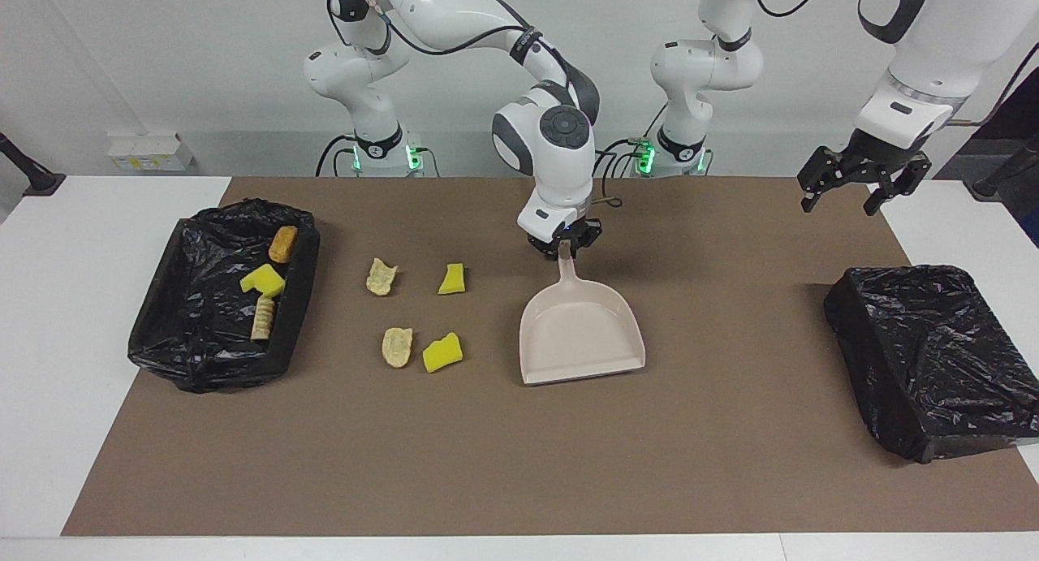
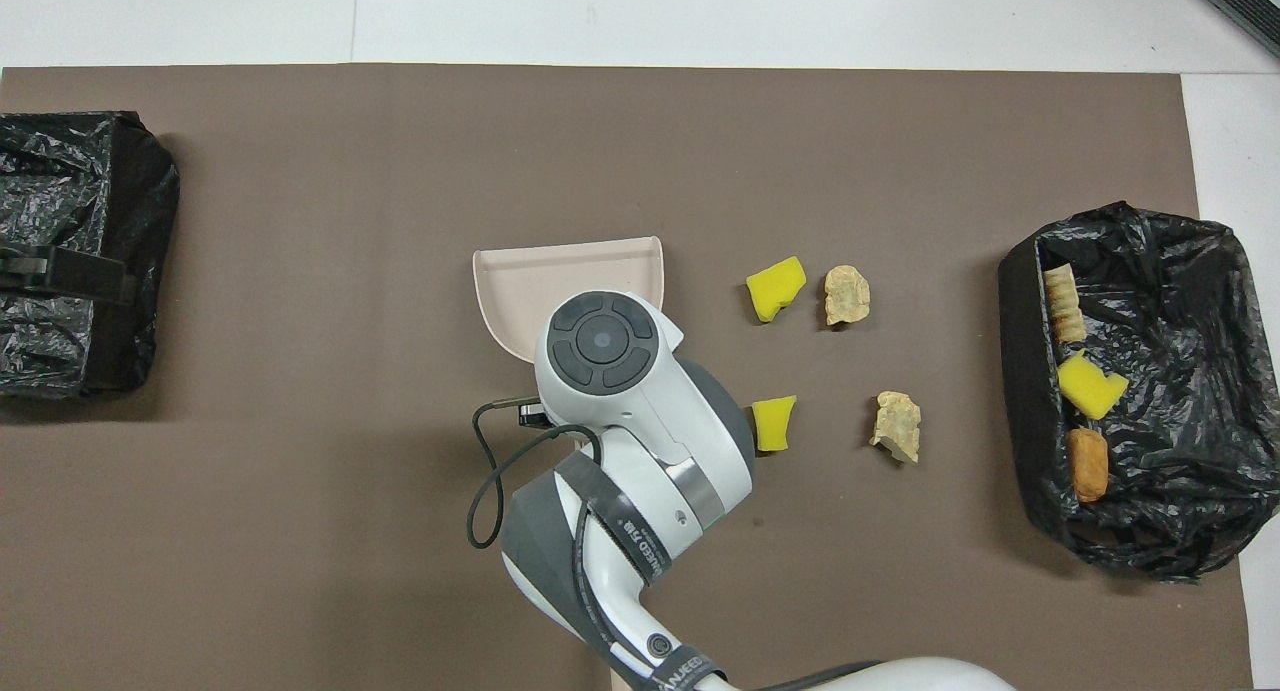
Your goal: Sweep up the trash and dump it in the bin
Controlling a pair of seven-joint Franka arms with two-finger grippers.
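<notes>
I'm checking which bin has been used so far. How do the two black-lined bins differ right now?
The bin at the right arm's end holds three scraps: a yellow sponge chunk and two tan bread-like pieces. The bin at the left arm's end shows no scraps, only black liner. The loaded bin has four scraps lying on the mat beside it; the other bin has none beside it. Both are rectangular, lined with crinkled black plastic, and sit at the mat's ends.

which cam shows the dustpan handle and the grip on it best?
Facing view: the dustpan handle runs up into the shut right gripper, unobstructed. In the overhead view the arm covers the handle and gripper; only the pan's open end shows.
</notes>
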